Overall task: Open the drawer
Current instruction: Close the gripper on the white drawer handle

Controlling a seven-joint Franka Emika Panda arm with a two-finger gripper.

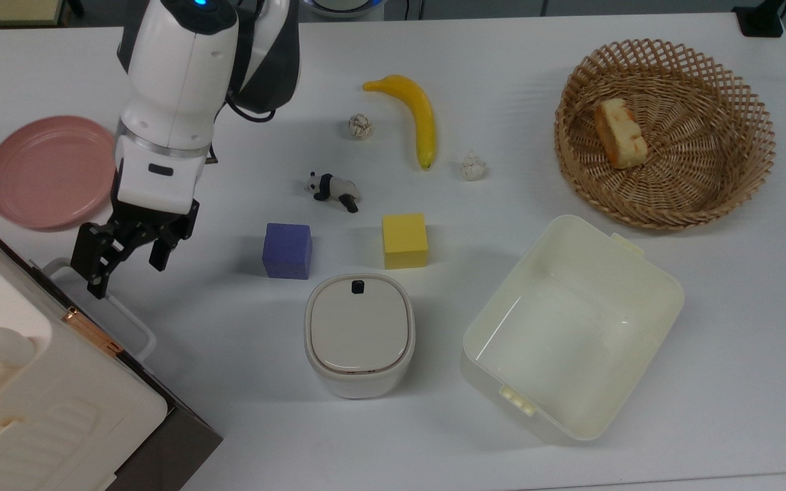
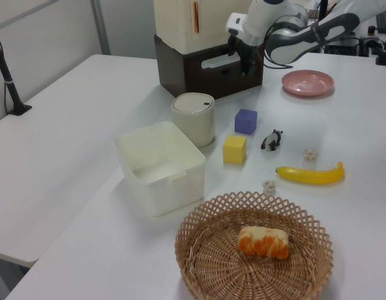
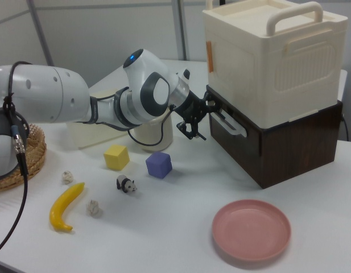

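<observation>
Now, going by the top view from its left to its right, the cream cabinet (image 1: pixel 38 402) fills the near left corner of the desk (image 1: pixel 741 327). The drawer (image 1: pixel 161 443) sits under it, closed, with its dark brown front facing the middle of the desk, and its white loop handle (image 1: pixel 103 300) sticks out from that front. The pink plate (image 1: pixel 48 170) lies farther away on the left side. The claw (image 1: pixel 127 269) hangs just at the far end of the handle with its two black fingers (image 1: pixel 96 262) spread apart, and it holds nothing; I cannot tell if one finger already touches the loop. In the right view the claw (image 3: pixel 197 119) is close in front of the drawer (image 3: pixel 277 148), at the height of the handle.

More to the right in the top view stand the purple cube (image 1: pixel 287 250) and the yellow cube (image 1: pixel 404 240), well apart from each other, and the small white bin (image 1: pixel 359 334) with its lid on is near them, closer to the front edge. The toy panda (image 1: pixel 331 189) lies just behind the cubes. Farther back is the banana (image 1: pixel 413 116), with one crumpled paper ball (image 1: pixel 360 126) on its left and another crumpled ball (image 1: pixel 473 166) on its right. Then comes the cream tub (image 1: pixel 570 327), and at the far right the wicker basket (image 1: pixel 741 170) with a piece of cake (image 1: pixel 618 133) inside.
</observation>
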